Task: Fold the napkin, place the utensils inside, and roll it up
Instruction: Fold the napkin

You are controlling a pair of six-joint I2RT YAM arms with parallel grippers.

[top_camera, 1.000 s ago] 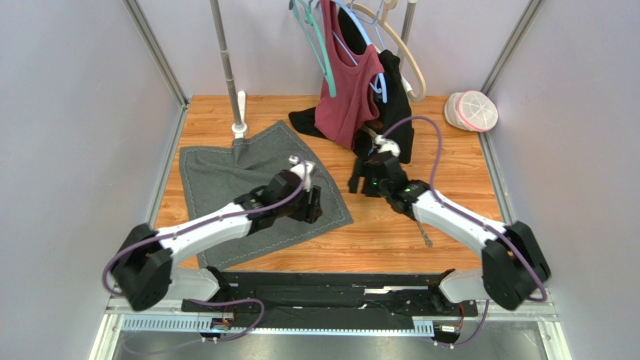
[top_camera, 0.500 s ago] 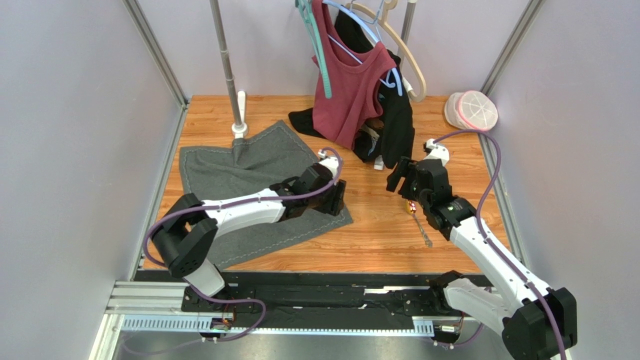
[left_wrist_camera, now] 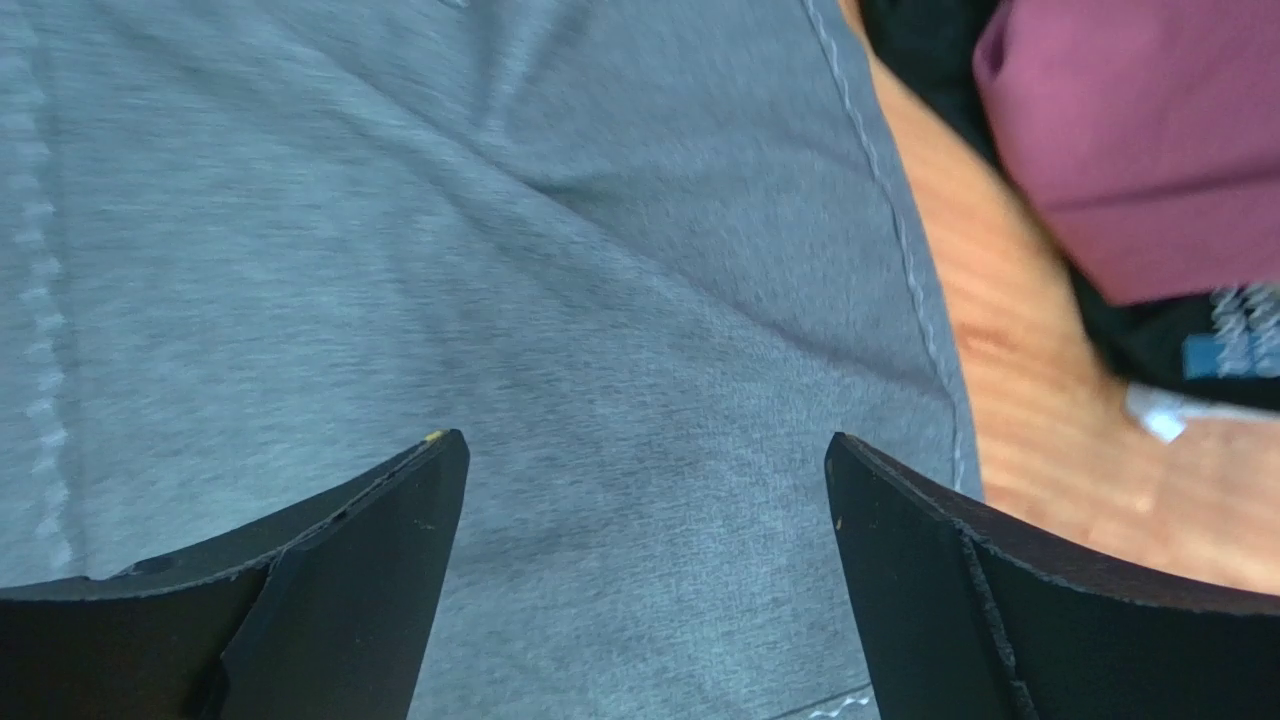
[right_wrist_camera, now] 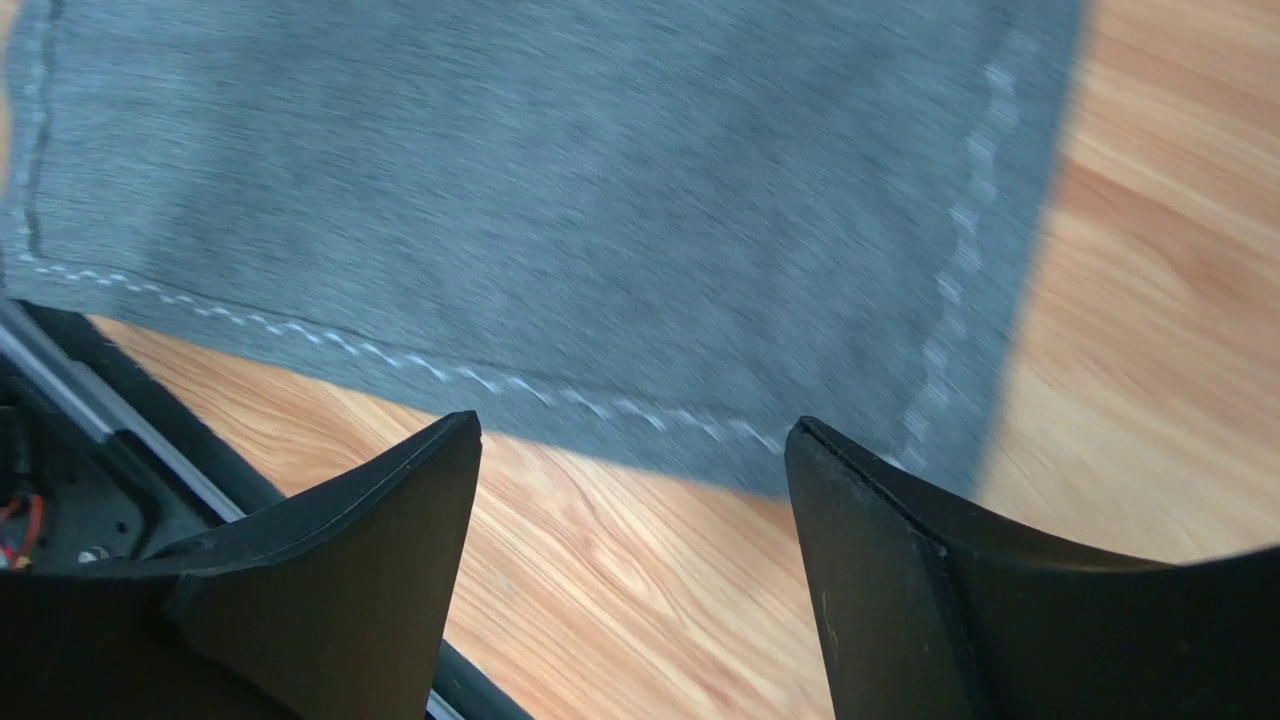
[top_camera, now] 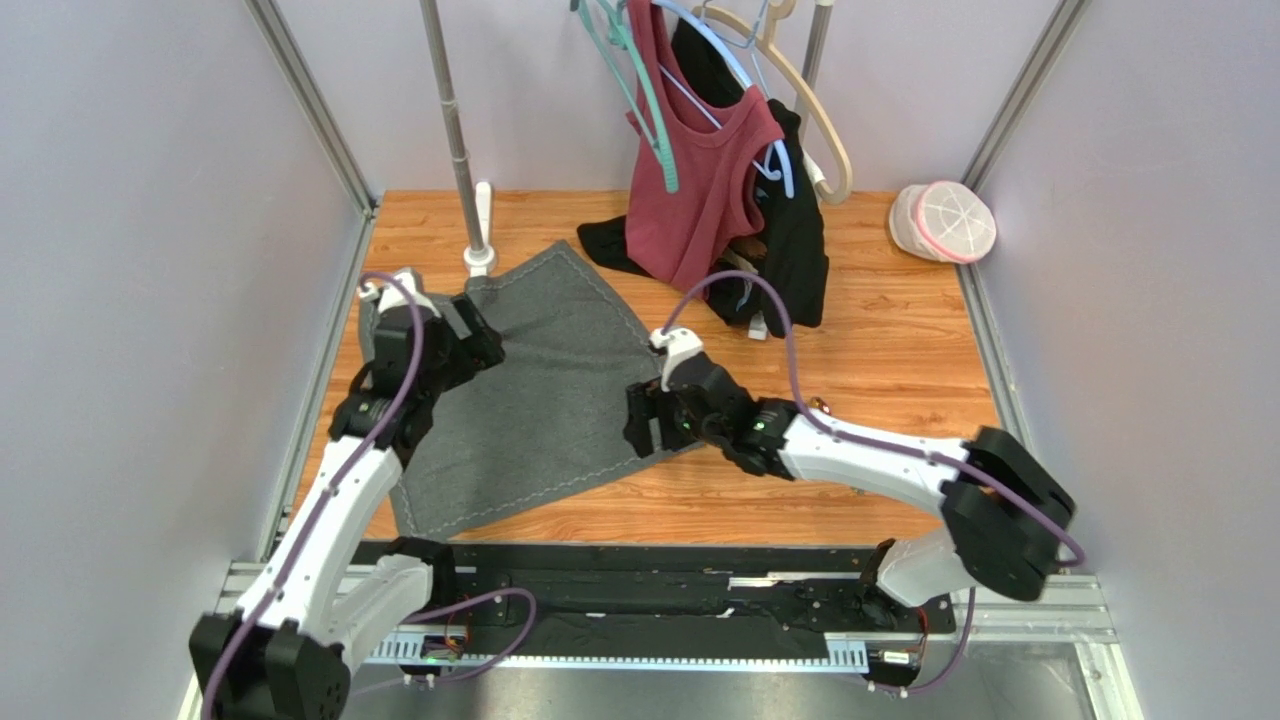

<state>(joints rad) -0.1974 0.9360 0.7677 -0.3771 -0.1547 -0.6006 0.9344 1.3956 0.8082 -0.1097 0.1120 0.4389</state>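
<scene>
The dark grey napkin [top_camera: 526, 398] lies spread flat on the wooden table, with its stitched border showing. My left gripper [top_camera: 478, 342] is open and empty above the napkin's far left part; in the left wrist view the gripper [left_wrist_camera: 639, 465] has grey cloth [left_wrist_camera: 526, 300] between its fingers. My right gripper [top_camera: 637, 425] is open and empty at the napkin's right corner; in the right wrist view the gripper [right_wrist_camera: 631, 450] is above bare wood just off the cloth's stitched edge [right_wrist_camera: 526, 195]. The spoon is hidden; my right arm lies over the wood to the right of the napkin.
A maroon top [top_camera: 699, 180] and a black garment [top_camera: 789, 248] hang on hangers at the back, reaching the table. A metal pole's base [top_camera: 478, 258] touches the napkin's far edge. A white round item [top_camera: 944, 221] sits back right. A black rail [top_camera: 661, 578] runs along the near edge.
My left gripper has swung from the napkin's right corner to its far left part. My right gripper has moved from the wood on the right to the napkin's right corner. The napkin stays flat.
</scene>
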